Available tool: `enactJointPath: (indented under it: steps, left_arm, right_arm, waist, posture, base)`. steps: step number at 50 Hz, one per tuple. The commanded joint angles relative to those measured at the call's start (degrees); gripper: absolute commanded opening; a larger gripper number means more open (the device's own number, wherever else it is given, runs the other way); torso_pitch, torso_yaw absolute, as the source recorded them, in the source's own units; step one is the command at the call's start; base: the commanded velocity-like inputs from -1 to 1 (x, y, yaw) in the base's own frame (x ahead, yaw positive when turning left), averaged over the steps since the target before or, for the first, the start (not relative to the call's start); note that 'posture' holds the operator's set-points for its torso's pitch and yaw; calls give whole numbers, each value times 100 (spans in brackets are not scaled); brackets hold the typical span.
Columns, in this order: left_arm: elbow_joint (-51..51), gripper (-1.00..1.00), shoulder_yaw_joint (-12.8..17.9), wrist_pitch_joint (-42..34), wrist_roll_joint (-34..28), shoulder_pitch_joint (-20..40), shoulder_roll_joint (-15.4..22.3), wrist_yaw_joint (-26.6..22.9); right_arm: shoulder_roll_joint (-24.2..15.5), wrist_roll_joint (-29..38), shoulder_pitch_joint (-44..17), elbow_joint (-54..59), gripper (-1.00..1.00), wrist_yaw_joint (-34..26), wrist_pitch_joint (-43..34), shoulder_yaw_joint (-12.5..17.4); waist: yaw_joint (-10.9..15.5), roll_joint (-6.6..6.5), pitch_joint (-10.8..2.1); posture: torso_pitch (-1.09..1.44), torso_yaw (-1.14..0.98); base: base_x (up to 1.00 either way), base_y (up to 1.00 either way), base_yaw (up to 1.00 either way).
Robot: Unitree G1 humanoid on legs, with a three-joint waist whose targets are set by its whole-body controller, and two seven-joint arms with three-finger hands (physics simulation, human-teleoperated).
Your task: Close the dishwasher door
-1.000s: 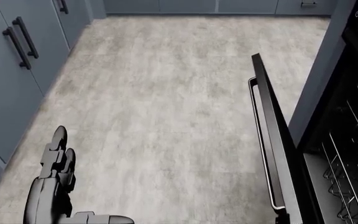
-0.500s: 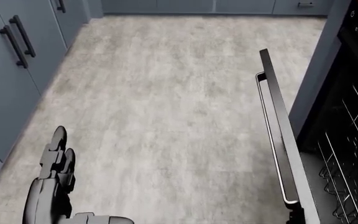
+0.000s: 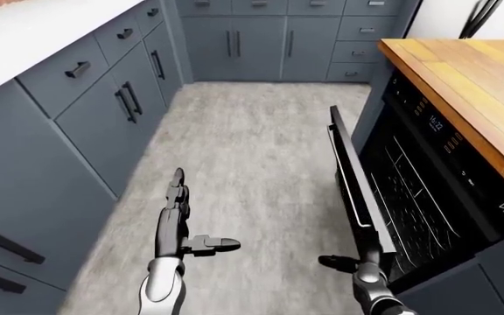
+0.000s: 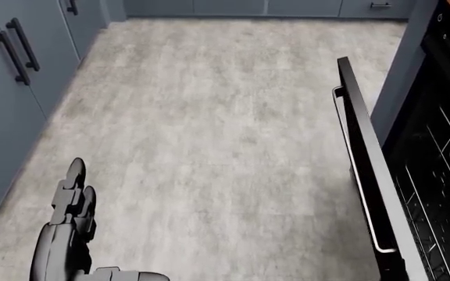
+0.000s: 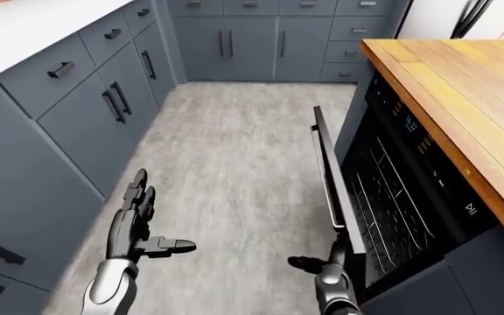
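Grey floor [image 4: 209, 129]: mottled stone-look, fills the middle of the aisle, runs to the far cabinets.
Left cabinets [image 3: 77, 125]: dark blue-grey run down the left side, black bar handles, pale worktop above.
Far cabinets [image 3: 278, 39]: same finish, across the far end of the aisle.
Wood counter [image 3: 471, 85]: butcher-block top on the right, sits over the dishwasher.
Dishwasher [image 3: 436, 170]: black, built in under the counter on the right; control strip lit along its top edge, wire racks visible inside.
Dishwasher door [image 3: 350, 177]: on the right, partly open, standing steeply with its top edge leaning out into the aisle; long bar handle on the aisle-facing side.
Left hand [image 5: 138, 226]: near left, hanging over bare floor, well apart from the door; fingers straight and pressed side by side pointing far, thumb stuck out to the right; holding nothing.
Right hand [image 3: 350, 264]: near right, at the door's near lower end, just beside or touching it — probably touching, view is poor. Finger state: cannot tell; only a dark stub pointing left shows.
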State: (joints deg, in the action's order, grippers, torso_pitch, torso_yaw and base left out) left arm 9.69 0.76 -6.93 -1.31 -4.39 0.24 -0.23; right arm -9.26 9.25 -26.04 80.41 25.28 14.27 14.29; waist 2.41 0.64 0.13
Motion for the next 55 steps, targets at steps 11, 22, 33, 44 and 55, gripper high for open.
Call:
enactJointPath:
  steps: [11,22,33,44,55]
  left_arm:
    - [271,100,-8,185,3,59,5,1]
    - [236,100,-22,210,1,56,-1,3]
    - [242,100,-61,216,-23,41,-9,10]
    - [230,100,-70,226,-27,38,-10,18]
    - [280,100,-64,197,-20,32,-8,14]
  right_arm:
    - [-442,-216,-212,-185,100,333,-58,60]
    - [-625,-227,-290,-208,100,300,-160,18]
    - [-937,-412,-278,-251,100,259,-104,3]
    - [-1100,-485,-319,-287,100,217,-129,-39]
    - [-1267,-571,-387,-321,100,150,-190,-47]
  waist:
    - [-67,34,-99]
    - [-85,40,-99]
    - [-86,45,-103]
    - [-101,52,-106]
    - [-119,51,-87]
  posture:
    - [0,0]
    - [0,0]
    - [0,0]
    - [0,0]
    - [0,0]
  base:
    - [0,0,0]
    - [0,0,0]
    - [0,0,0]
    - [0,0,0]
    - [0,0,0]
